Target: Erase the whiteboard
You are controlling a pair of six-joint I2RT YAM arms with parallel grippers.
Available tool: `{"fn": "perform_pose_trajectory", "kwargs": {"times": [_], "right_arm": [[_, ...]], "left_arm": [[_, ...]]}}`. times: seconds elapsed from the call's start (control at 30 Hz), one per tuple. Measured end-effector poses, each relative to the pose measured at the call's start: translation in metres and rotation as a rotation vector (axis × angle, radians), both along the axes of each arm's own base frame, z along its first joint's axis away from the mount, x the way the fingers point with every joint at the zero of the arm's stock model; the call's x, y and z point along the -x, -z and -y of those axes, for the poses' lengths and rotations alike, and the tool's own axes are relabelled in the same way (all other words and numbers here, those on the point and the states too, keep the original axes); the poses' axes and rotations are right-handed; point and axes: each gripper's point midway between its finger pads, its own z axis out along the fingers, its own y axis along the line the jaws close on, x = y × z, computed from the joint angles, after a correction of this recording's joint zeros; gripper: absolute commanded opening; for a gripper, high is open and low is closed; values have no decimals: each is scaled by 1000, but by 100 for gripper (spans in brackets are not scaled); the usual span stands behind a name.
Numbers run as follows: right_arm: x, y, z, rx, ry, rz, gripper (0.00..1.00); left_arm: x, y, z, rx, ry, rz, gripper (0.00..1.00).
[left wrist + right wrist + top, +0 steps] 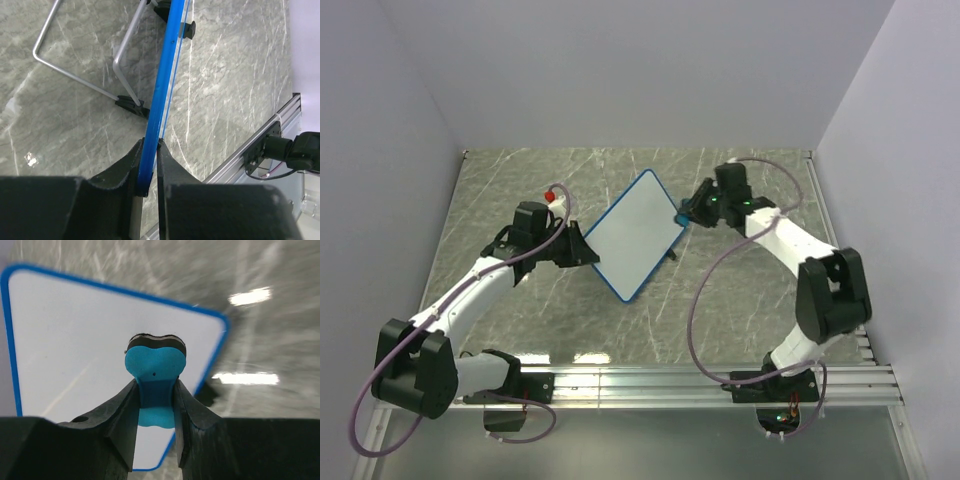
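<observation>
**Q:** where's the board at?

**A:** My left gripper is clamped on the blue frame of the white rectangular whiteboard, which sits between my arms. My right gripper pinches a bright-blue eraser block at the board's right edge.

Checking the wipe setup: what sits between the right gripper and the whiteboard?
A blue eraser, clamped in the right gripper, sits before the whiteboard; the right wrist view shows it.
</observation>
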Motion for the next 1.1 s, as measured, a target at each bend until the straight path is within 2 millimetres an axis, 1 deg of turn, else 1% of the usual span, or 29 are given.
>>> {"fn": "perform_pose_trajectory", "kwargs": {"times": [0.1,0.17,0.27,0.3,0.43,0.57,0.67,0.77,0.97,1.1], "right_arm": [[3,-9,37,27,70,22,0],[6,-13,62,55,121,36,0],[19,-12,83,112,157,32,0],[24,-9,86,125,163,26,0],[59,17,98,170,175,-39,0],[101,54,110,209,182,-143,0],[124,70,116,234,182,-197,0],[134,73,121,252,186,-210,0],[137,64,126,266,194,-178,0],[142,65,128,272,197,-180,0]], "left_arm": [[2,-2,-2,-12,4,1,0],[1,-7,-2,-21,10,10,0],[-1,-17,-2,-32,22,28,0],[-2,-21,-2,-36,25,37,0],[-8,-33,-3,-52,27,74,0],[-10,-36,-7,-82,31,91,0],[-10,-37,-9,-98,40,108,0],[-6,-35,-12,-106,44,125,0],[9,-23,-19,-107,34,143,0],[15,-17,-22,-107,23,148,0]]}}
